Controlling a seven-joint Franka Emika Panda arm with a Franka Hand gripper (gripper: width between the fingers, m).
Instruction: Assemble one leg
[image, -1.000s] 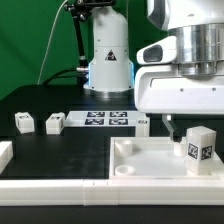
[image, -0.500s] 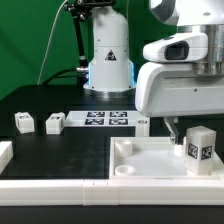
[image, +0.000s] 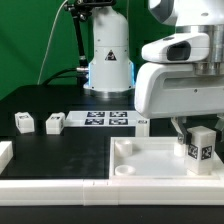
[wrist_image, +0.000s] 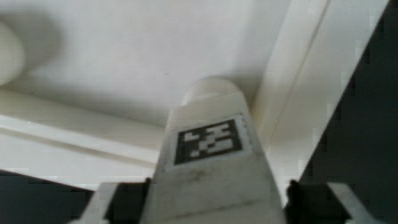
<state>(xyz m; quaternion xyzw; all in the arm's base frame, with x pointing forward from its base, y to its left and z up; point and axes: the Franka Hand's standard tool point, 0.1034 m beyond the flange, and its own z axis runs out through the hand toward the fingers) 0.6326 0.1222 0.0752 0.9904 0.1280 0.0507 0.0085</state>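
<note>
upright, leg on panel; gripper astride

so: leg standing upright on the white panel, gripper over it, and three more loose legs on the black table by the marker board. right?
Not quite: the exterior view shows two loose legs by the marker board, not three. The leg does stand upright on the white panel, gripper over it.

**One leg in my claw, two on the table**

The leg I hold is a small white block, upright over the white panel, its black-and-white tag facing the exterior camera. My wrist view shows that leg lengthwise, tag visible. Two more alike sit apart on the black table.
</note>
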